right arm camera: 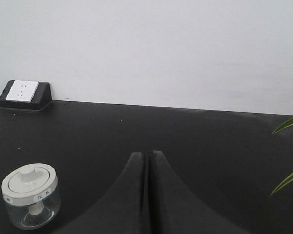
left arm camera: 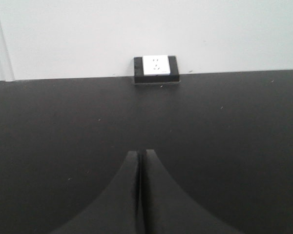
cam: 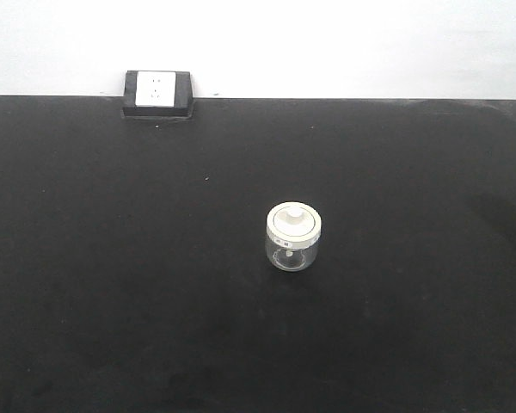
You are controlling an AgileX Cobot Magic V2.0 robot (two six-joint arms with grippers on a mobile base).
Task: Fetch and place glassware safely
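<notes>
The glassware, a squat clear jar (cam: 293,237) with a cream-white knobbed lid, stands upright near the middle of the black table (cam: 112,258). The right wrist view shows the jar (right arm camera: 30,196) at the lower left, well to the left of my right gripper (right arm camera: 148,154), whose black fingers are pressed together with nothing between them. My left gripper (left arm camera: 141,152) is shut too and holds nothing; the jar is out of that view. Neither gripper appears in the front view.
A white wall socket in a black wedge housing (cam: 157,93) sits at the table's back edge, also seen as a socket (left arm camera: 156,68) ahead of the left gripper. Green plant leaves (right arm camera: 288,151) reach in at the right. A pale wall stands behind the table.
</notes>
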